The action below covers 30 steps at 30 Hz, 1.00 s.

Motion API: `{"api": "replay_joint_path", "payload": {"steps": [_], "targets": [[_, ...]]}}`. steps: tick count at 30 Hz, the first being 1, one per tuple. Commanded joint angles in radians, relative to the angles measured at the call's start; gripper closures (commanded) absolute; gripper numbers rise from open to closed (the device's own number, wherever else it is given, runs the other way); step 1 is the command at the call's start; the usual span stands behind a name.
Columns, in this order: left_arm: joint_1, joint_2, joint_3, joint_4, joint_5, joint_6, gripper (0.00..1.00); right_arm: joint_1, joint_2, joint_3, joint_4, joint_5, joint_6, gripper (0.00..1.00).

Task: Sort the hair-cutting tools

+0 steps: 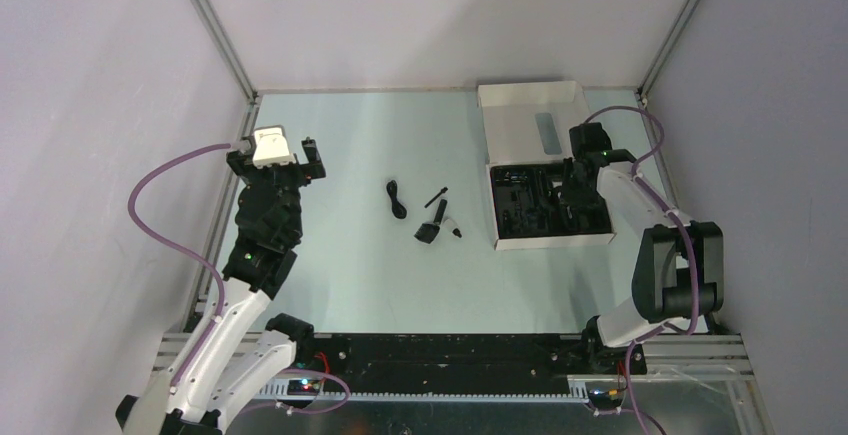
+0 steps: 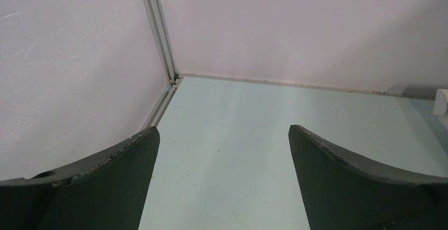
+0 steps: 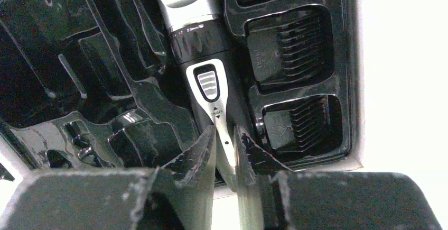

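- Jaws of the right gripper (image 3: 224, 137) are nearly shut above the tail end of the black-and-silver hair clipper (image 3: 208, 66), which lies in the long central slot of a black moulded tray (image 3: 105, 82); holding the narrow tail would keep the fingers clear of the tray walls, probably to lift the clipper out or seat it
- Two black comb attachments (image 3: 290, 45) sit in their own pockets just right of the clipper
- That tray rests in an open white cardboard box (image 1: 530, 120) near the desk's far right corner
- Left gripper (image 2: 222, 129) hangs released and empty near the left edge, facing the far left corner, apparently waiting its turn
- Loose in the middle of the desk (image 1: 350, 285) lie a coiled cord (image 1: 397, 198), a thin stick-brush (image 1: 436, 198) and a chunkier black piece (image 1: 428, 232) too small to identify, none of them sorted yet
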Motion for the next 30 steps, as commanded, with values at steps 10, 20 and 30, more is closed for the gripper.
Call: {"api": "replay_joint_path", "payload": {"steps": [10,20,30], "targets": [[-0.008,-0.006,-0.007,0.054,-0.002,0.012,0.00,-0.008,0.099,-0.061,-0.028,-0.017,0.027,0.80],[-0.008,-0.004,-0.001,0.045,0.001,0.012,0.00,0.036,-0.031,0.009,-0.066,0.006,0.018,0.69],[-0.007,-0.001,0.011,0.028,-0.004,0.011,0.00,0.239,-0.095,0.152,-0.096,0.060,-0.008,0.38]]}}
